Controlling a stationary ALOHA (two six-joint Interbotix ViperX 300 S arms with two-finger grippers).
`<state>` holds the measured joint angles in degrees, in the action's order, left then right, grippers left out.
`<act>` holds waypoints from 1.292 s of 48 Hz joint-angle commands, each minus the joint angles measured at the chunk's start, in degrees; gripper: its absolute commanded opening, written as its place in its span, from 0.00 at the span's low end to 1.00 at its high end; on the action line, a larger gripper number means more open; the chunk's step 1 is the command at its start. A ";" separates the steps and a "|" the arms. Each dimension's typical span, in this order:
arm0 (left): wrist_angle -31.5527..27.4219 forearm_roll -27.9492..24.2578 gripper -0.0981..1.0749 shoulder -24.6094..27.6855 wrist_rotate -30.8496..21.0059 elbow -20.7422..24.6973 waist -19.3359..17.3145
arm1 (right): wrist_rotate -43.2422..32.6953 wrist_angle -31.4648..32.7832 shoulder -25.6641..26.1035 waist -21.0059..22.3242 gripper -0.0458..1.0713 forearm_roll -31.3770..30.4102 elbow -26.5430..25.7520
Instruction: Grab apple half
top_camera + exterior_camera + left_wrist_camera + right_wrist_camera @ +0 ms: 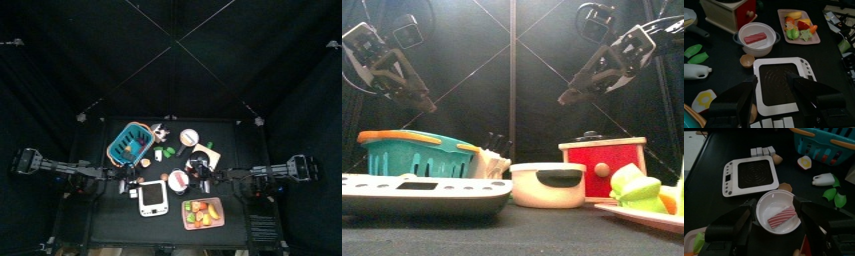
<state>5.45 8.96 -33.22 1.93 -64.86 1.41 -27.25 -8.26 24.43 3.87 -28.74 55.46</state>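
A small round thing with a pale face and a red rim, which looks like the apple half, lies just in front of the teal basket's right end. My left gripper is open and empty, hovering over the white toy cooktop; it also shows in the top view. My right gripper is open and empty, above the white bowl that holds a bacon strip; it also shows in the top view. Both grippers are well in front of the apple half and raised above the table.
A red box with a wooden top stands behind the bowl. A tray of mixed fruit pieces sits at the front right. A toy egg, a white bottle and green pieces lie near the basket.
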 commanded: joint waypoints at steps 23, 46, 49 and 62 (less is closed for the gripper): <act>-14.77 -3.78 0.83 16.17 0.00 15.56 -8.26 | 0.00 -0.88 0.26 0.35 0.86 0.62 -0.35; -31.82 -19.95 0.84 26.98 -0.26 24.52 -10.46 | 0.26 -1.58 -5.27 0.79 0.86 0.35 -1.67; -32.70 -20.48 0.85 28.13 -0.26 25.14 -10.63 | 0.26 -1.32 -5.98 0.79 0.86 0.26 -1.93; -37.88 -23.64 0.95 32.08 -0.35 28.04 -10.99 | 0.35 -1.23 -7.03 0.88 0.86 0.00 -2.02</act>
<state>-31.46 -13.01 -1.49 1.67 -38.94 -9.14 -27.07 -9.23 16.70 4.48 -28.65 54.67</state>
